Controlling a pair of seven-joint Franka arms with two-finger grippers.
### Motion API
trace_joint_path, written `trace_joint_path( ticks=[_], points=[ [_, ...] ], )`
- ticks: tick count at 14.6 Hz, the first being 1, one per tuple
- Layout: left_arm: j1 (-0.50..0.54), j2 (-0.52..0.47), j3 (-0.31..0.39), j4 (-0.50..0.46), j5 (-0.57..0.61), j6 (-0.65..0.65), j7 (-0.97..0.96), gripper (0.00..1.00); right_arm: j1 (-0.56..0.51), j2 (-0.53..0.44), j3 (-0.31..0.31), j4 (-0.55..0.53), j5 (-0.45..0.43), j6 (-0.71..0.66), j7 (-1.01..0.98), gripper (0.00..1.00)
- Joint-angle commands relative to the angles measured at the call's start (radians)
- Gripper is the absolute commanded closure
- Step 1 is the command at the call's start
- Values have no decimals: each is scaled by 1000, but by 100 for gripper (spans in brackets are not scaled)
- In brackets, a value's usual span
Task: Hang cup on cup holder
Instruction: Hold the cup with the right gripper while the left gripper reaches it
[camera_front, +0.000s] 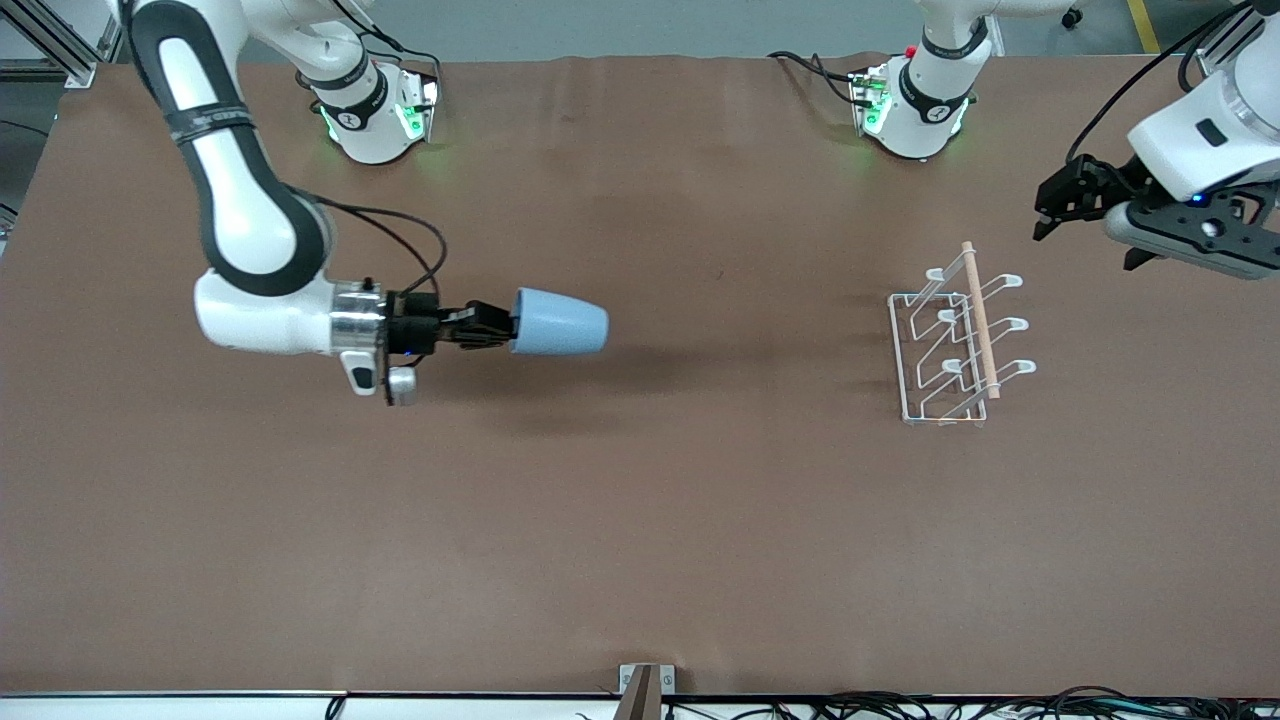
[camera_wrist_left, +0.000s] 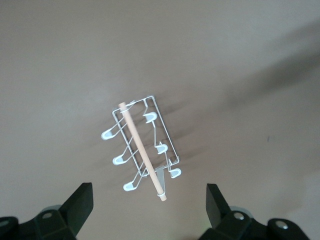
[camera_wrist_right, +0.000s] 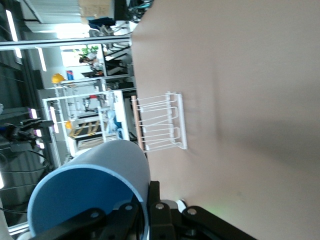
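My right gripper (camera_front: 503, 326) is shut on the rim of the light blue cup (camera_front: 560, 322). It holds the cup on its side in the air over the middle of the table, base toward the left arm's end. In the right wrist view one finger is inside the cup (camera_wrist_right: 90, 192) and one outside, with my right gripper (camera_wrist_right: 146, 212) clamped on the wall. The white wire cup holder (camera_front: 955, 342) with its wooden rod stands toward the left arm's end. My left gripper (camera_front: 1043, 214) hangs open and empty above the table beside the cup holder (camera_wrist_left: 142, 150), which lies below it.
Both arm bases (camera_front: 375, 110) stand along the table edge farthest from the front camera. The brown table (camera_front: 640, 520) spreads bare between the cup and the rack (camera_wrist_right: 160, 122). Cables (camera_front: 900, 705) run along the edge nearest the front camera.
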Motion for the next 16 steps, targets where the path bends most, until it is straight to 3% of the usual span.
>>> trace_joint_path(
  ticks=[1,6,9,14,16],
  points=[
    [-8,37,-44,27,-14,7,98,0,5,22,51,-16,134,15,-83,100],
    [-10,152,-136,89,-76,35,258,0,13,98,126,-16,310,15,-200,100],
    [-20,204,-223,90,-62,78,305,0,5,108,128,-16,314,4,-214,100],
    [-74,310,-270,90,-56,173,532,0,12,109,131,-16,318,4,-222,100],
    [-129,350,-277,90,-65,204,591,0,25,118,137,-18,393,3,-275,100]
  ],
)
